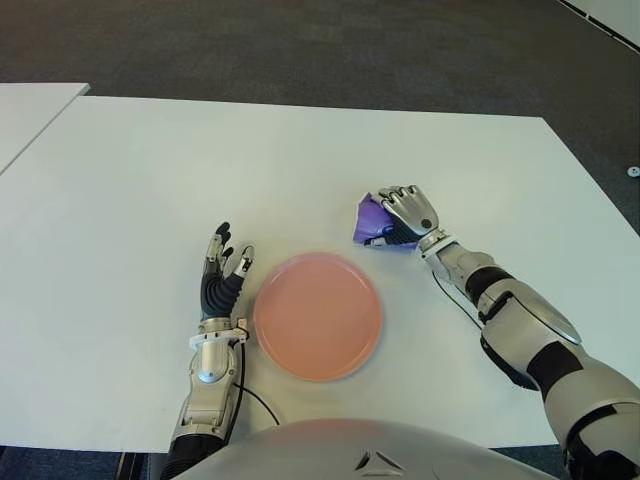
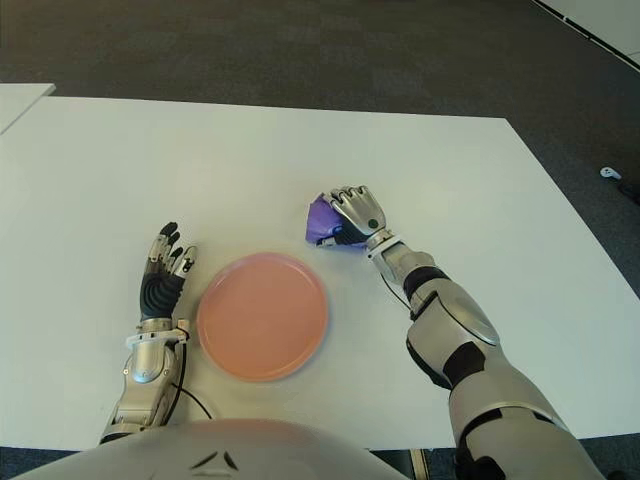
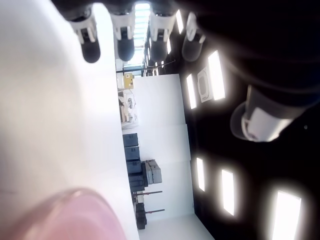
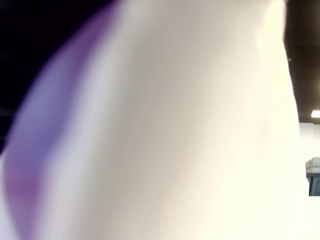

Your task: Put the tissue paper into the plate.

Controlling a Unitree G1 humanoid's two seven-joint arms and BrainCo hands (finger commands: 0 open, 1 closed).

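A purple tissue packet (image 1: 369, 220) lies on the white table (image 1: 300, 170), up and to the right of the round pink plate (image 1: 318, 315). My right hand (image 1: 400, 220) is over the packet with its fingers curled around it. The packet is still low at the table and apart from the plate. In the right wrist view the purple packet (image 4: 35, 145) fills the near edge as a blur. My left hand (image 1: 225, 265) shows just left of the plate, fingers spread and holding nothing; the left wrist view shows its fingertips (image 3: 122, 47) and the plate's rim (image 3: 80, 215).
A second white table (image 1: 25, 115) stands off the far left corner. Dark carpet (image 1: 350, 50) lies beyond the table's far edge. The table's right edge runs well to the right of my right forearm (image 1: 520, 330).
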